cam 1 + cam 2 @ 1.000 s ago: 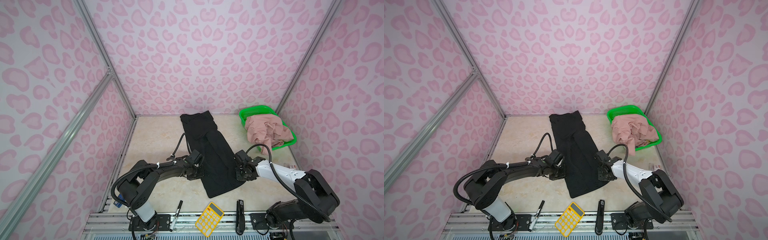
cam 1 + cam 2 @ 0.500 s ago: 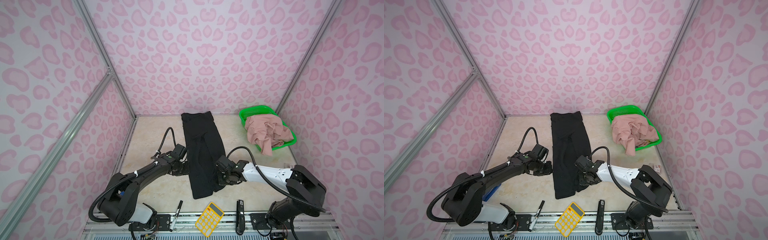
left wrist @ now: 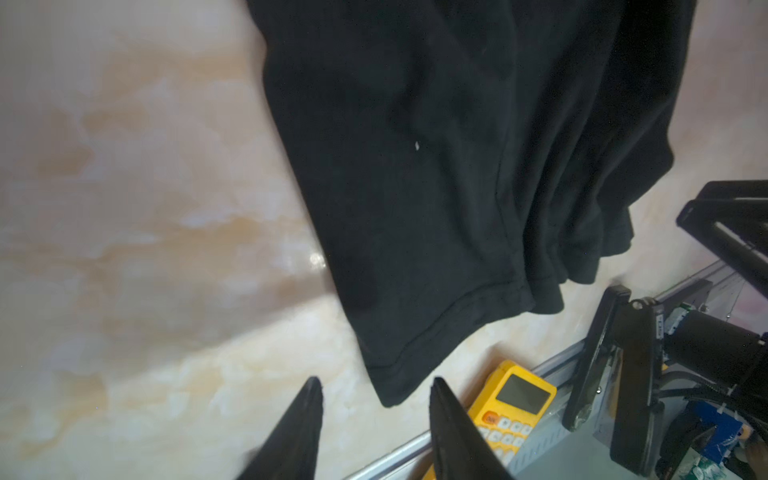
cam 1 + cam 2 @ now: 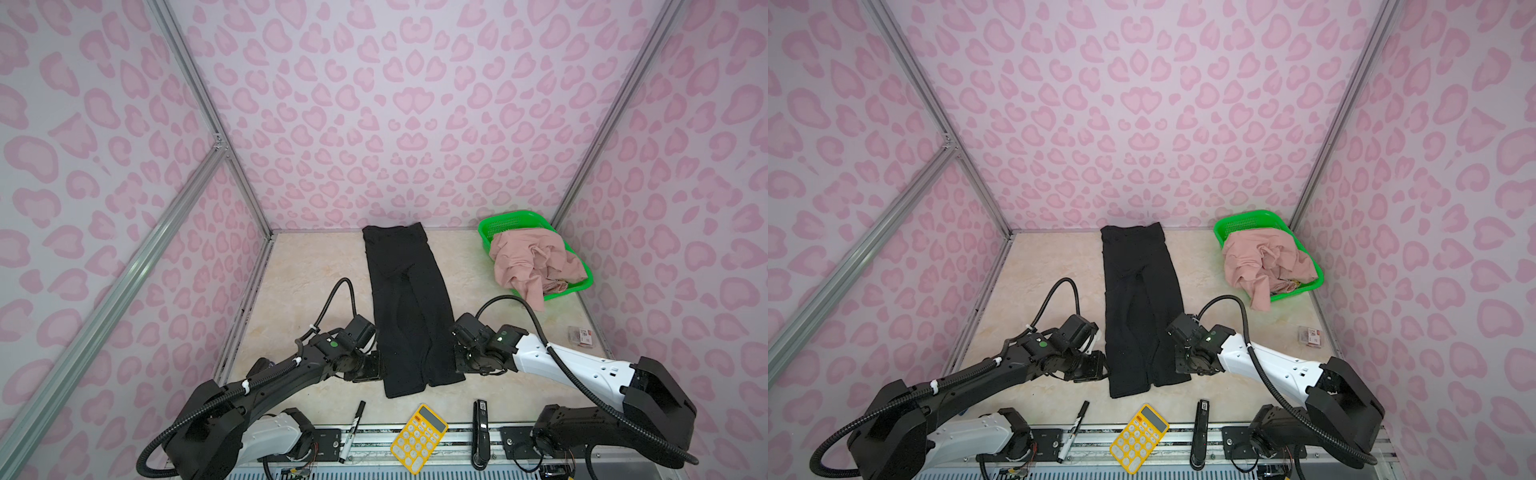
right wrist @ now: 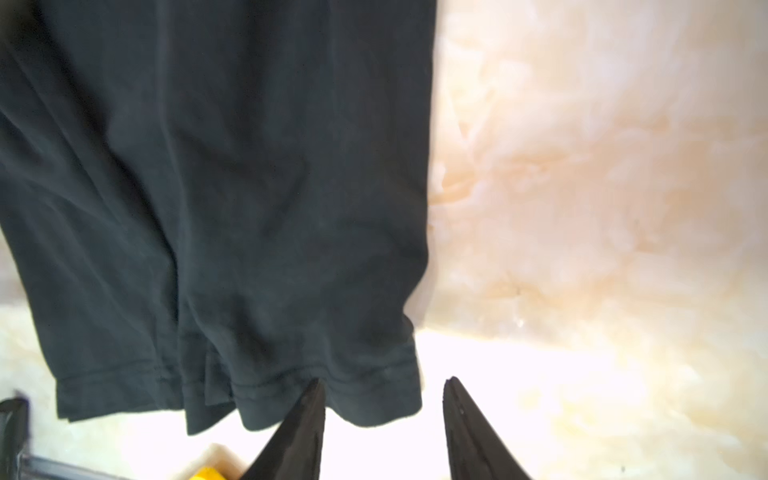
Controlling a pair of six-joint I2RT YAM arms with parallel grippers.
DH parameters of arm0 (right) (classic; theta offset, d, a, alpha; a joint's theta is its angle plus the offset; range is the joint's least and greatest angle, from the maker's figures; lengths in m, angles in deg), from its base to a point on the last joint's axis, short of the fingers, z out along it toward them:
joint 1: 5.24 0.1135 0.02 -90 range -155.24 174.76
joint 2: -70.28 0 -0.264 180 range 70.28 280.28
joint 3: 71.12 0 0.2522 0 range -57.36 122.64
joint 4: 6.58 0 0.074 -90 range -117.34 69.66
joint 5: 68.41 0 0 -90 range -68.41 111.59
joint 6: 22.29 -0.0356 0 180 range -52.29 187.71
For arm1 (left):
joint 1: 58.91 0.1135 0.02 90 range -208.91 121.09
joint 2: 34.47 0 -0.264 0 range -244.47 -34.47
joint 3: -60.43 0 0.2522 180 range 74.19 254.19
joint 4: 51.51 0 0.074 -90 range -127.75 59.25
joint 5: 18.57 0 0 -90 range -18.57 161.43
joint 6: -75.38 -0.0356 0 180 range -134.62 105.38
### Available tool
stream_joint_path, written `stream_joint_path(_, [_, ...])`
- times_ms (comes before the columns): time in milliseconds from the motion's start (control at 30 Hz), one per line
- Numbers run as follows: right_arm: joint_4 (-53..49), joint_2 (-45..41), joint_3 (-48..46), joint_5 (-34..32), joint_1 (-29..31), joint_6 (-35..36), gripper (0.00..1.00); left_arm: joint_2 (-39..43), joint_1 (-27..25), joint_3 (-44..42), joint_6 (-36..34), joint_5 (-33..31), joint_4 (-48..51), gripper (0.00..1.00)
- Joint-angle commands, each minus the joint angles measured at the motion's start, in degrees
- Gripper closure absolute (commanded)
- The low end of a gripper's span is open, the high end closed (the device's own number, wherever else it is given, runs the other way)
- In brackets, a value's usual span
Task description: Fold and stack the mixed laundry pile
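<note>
Left wrist view gives us the left end effector (image 3: 376, 380) released, its two dark fingers (image 3: 307, 415) parted with nothing gripped. The near hem corner of the black garment (image 3: 436, 187) lies just beyond the tips on the pale tabletop (image 3: 124, 208). We see much the same from the right wrist camera: the right end effector (image 5: 384, 379) is also released and holds nothing, with one fingertip (image 5: 309, 407) overlapping the hem (whether it touches the cloth we cannot tell). In both top views the black garment is spread lengthwise down the middle of the tabletop, its narrow end at the back edge and its hems short of the front edge. The two end effectors sit just beside its left and right sides, toward the front. A crumpled dusty-pink garment (image 4: 528, 262) fills the green basket (image 4: 511, 218) in the back right corner, one flap hanging over the rim onto the tabletop. Along the front edge lie a marker (image 4: 352, 430) and a yellow calculator (image 4: 419, 432).
</note>
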Motion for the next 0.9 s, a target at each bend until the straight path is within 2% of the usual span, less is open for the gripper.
stream_joint_path(0, [1.1, -0.5, -2.2, 3.5, -1.5, 1.7, 0.48, -0.9, -1.6, -1.3, 4.7, -0.2, -4.1, 0.57])
stream_joint_path(200, [6.9, -0.6, -5.9, 9.8, -4.2, 2.4, 0.47, -0.9, -3.1, -4.3, 7.8, 1.2, -8.3, 0.58])
stream_joint_path(500, [8.9, 0.5, -7.9, 11.4, -4.3, 2.1, 0.50, -4.1, -6.3, -7.0, 10.8, 5.1, -13.9, 0.59])
stream_joint_path(600, [8.8, 0.8, -8.1, 11.5, -4.2, 1.9, 0.51, -4.4, -6.9, -8.1, 11.8, 5.0, -14.6, 0.63])
stream_joint_path(733, [8.5, 1.9, -8.5, 11.2, -4.0, 2.2, 0.52, -4.5, -7.0, -8.9, 12.9, 4.1, -15.1, 0.74])
stream_joint_path(867, [7.1, 3.0, -8.3, 8.9, -3.8, 2.6, 0.62, -4.3, -7.0, -8.4, 13.1, 2.6, -13.8, 0.87])
